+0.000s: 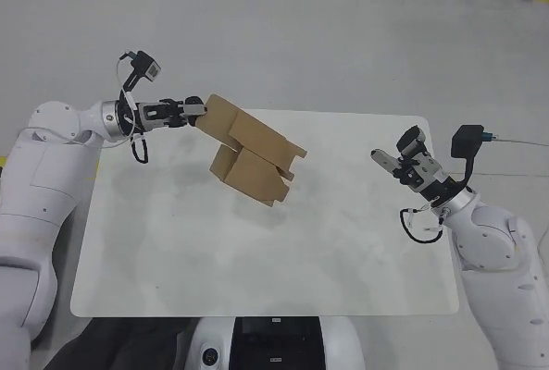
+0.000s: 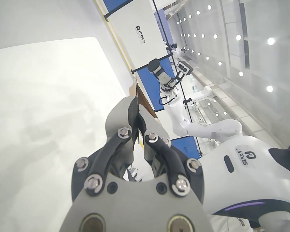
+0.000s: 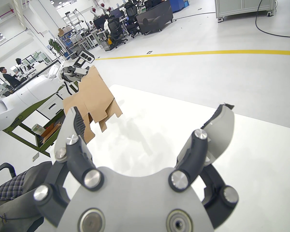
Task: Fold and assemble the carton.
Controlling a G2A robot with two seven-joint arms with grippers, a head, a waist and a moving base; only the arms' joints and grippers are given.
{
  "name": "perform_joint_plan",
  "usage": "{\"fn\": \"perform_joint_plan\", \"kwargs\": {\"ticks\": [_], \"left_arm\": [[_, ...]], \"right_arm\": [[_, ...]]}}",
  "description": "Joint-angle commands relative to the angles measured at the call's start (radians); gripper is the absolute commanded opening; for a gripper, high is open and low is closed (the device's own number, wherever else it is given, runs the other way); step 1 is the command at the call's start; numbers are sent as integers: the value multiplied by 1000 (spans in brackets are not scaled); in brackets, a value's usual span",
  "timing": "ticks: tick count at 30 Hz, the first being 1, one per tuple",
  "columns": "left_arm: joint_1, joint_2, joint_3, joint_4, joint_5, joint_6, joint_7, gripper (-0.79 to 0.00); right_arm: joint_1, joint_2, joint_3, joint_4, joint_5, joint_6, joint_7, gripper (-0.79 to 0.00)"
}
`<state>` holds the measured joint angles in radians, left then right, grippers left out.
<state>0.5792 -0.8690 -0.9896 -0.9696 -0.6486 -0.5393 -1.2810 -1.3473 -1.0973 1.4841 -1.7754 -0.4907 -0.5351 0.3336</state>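
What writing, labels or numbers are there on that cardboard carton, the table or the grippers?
carton: none; plain brown card on the faces that show.
table: none; bare white top.
left gripper, shut on the carton's edge: none.
right gripper, open above the table: none.

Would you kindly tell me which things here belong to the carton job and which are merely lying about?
For the job:
carton, gripped at one corner by the left gripper
right gripper, open, apart from the carton

Just lying about:
checked cloth by the edge of the table
office chairs in the room behind
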Motion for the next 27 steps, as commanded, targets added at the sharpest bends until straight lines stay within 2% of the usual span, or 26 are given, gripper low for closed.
{"fn": "perform_joint_plan", "kwargs": {"ticks": [1,17,22,27], "left_arm": [[0,0,-1,0,-1,1,-1,-785],[0,0,-1,0,-1,1,-1,-785],[0,0,-1,0,-1,1,-1,-785],[0,0,-1,0,-1,1,-1,-785]], "right_arm": [[0,0,0,0,0,0,0,0],[-2,-3,-27,8,33,2,1,0],[26,-10,-108,47,123,-11,80,0],[41,-16,-187,74,278,-14,194,0]]}}
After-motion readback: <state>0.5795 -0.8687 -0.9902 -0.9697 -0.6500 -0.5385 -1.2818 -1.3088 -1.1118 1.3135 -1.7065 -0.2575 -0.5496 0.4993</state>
